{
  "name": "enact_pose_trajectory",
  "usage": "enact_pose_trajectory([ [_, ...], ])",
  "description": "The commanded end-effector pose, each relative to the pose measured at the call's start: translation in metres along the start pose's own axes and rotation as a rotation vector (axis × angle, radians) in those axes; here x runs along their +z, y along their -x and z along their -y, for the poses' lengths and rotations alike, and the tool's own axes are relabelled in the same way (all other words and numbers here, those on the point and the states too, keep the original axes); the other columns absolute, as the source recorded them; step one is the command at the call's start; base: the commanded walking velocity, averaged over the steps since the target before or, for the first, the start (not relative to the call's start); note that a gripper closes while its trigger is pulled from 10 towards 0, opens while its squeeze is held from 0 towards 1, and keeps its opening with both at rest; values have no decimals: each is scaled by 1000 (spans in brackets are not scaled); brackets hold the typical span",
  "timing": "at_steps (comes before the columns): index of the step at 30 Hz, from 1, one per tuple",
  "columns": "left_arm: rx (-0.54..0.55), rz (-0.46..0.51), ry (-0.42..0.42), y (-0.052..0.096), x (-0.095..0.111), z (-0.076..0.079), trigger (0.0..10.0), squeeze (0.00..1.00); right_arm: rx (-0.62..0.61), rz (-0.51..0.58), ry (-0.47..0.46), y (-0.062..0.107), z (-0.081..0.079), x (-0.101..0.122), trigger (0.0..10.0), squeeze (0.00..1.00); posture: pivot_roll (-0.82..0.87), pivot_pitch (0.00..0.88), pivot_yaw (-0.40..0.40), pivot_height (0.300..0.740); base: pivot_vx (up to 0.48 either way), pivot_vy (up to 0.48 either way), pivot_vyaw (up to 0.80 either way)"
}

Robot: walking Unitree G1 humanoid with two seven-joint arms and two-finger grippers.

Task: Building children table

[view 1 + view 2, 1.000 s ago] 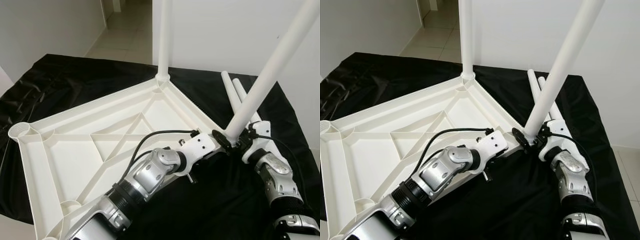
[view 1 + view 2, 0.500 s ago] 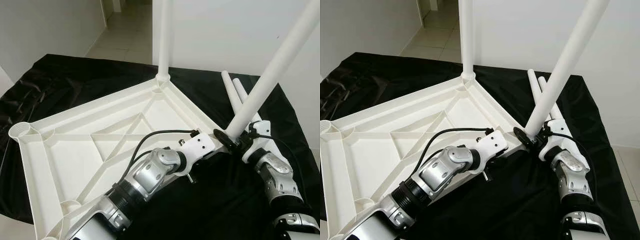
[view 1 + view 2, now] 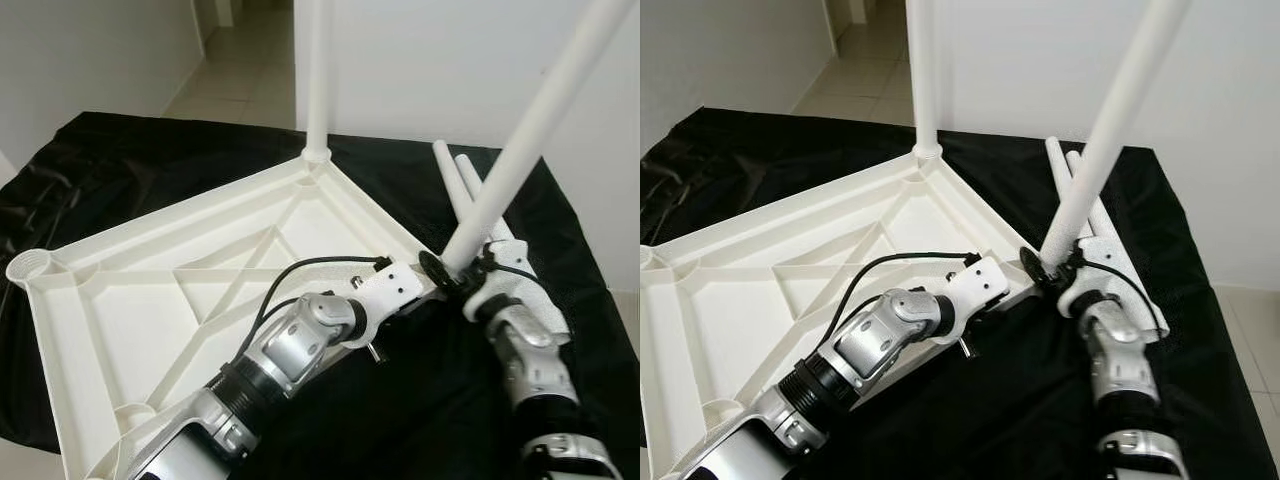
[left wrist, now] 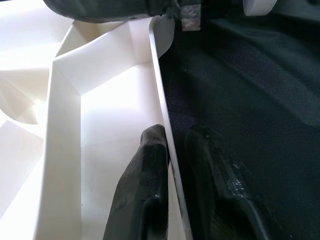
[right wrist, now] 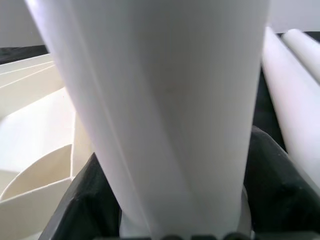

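Observation:
The white table top (image 3: 150,300) lies upside down on a black cloth. One white leg (image 3: 316,80) stands upright in its far corner socket. My right gripper (image 3: 457,277) is shut on a second leg (image 3: 520,150), which leans to the right with its lower end at the near right corner of the table top. In the right wrist view this leg (image 5: 165,100) sits between the black fingers (image 5: 272,175). My left gripper (image 4: 175,140) is shut on the table top's thin rim (image 4: 162,100) close to that corner, one finger inside and one outside.
Two spare white legs (image 3: 455,185) lie side by side on the black cloth (image 3: 110,160) at the back right. A white wall rises right behind the cloth, and a tiled corridor (image 3: 235,70) opens at the back left.
The head view has shifted slightly. Both grippers keep their holds, and the tilted leg stays at the same corner with about the same lean.

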State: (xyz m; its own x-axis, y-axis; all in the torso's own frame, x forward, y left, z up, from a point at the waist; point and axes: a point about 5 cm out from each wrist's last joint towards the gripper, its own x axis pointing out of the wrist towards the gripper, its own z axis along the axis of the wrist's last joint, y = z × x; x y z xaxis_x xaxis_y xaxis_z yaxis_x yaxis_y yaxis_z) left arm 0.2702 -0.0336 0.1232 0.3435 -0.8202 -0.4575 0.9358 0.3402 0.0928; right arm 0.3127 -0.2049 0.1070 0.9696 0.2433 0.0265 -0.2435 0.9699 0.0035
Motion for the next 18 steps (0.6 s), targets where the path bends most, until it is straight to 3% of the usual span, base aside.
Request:
enact_pose_trajectory([
  [1, -161, -61, 42, -10, -15, 24, 10000, 0, 1, 28, -23, -12, -17, 7, 10000, 0, -62, 12, 14, 740, 0, 0, 0],
  [6, -163, -61, 45, -10, -15, 24, 10000, 0, -73, 41, -41, -13, -24, 12, 10000, 0, -64, 12, 15, 740, 0, 0, 0],
  [8, -166, -60, 46, -10, -15, 25, 10000, 0, -226, 50, -62, -14, -28, 15, 10000, 0, -65, 15, 12, 740, 0, 0, 0],
  [13, -167, -60, 47, -10, -15, 25, 10000, 0, -329, 56, -63, -14, -30, 17, 10000, 0, -65, 16, 9, 740, 0, 0, 0],
  [14, -167, -59, 48, -11, -15, 25, 10000, 0, -403, 39, -67, -15, -36, 14, 10000, 0, -66, 15, 8, 740, 0, 0, 0],
  [18, -166, -57, 50, -11, -14, 25, 10000, 0, -484, 1, -79, -16, -51, 7, 10000, 0, -66, 16, 6, 740, 0, 0, 0],
])
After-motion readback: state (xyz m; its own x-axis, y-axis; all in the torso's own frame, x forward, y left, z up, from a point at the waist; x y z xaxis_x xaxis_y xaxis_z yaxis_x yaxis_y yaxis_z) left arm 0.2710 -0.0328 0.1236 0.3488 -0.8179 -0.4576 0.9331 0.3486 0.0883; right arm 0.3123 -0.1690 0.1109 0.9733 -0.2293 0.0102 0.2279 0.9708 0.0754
